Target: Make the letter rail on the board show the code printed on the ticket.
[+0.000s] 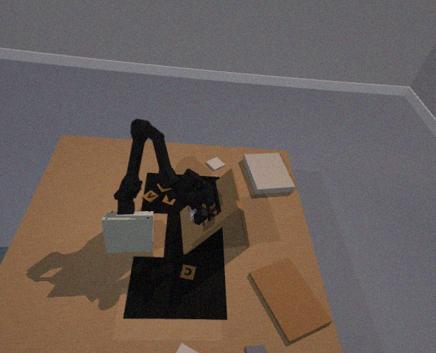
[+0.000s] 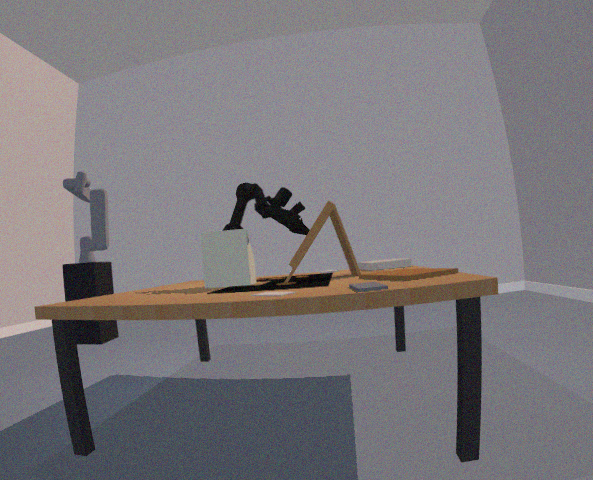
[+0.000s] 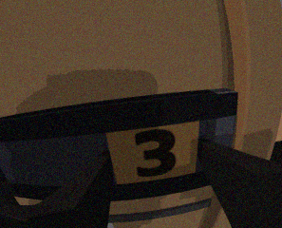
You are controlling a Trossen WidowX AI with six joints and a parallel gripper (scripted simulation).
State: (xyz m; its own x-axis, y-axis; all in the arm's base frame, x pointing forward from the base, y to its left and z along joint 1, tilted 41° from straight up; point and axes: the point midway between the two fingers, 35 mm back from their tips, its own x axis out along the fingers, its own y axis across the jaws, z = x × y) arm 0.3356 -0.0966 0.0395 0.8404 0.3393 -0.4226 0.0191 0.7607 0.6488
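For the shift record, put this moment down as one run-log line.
tool: shut on "3" tile | tile: in rail on tilted board | release: pending

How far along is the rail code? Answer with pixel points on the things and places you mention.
Nothing looks finished yet. In hand: the "3" tile [image 3: 152, 153] sits in the dark rail [image 3: 65, 163] on the leaning board [image 1: 189, 235] [image 2: 312, 237] [image 3: 107, 33], and the gripper [image 3: 155, 151] is shut on it. Left: let go, then add whatever else the code needs. The "C" tile [image 1: 187, 271] and three others lie on the black mat [image 1: 206, 300]. I can't read the ticket, so the remaining count is unclear.
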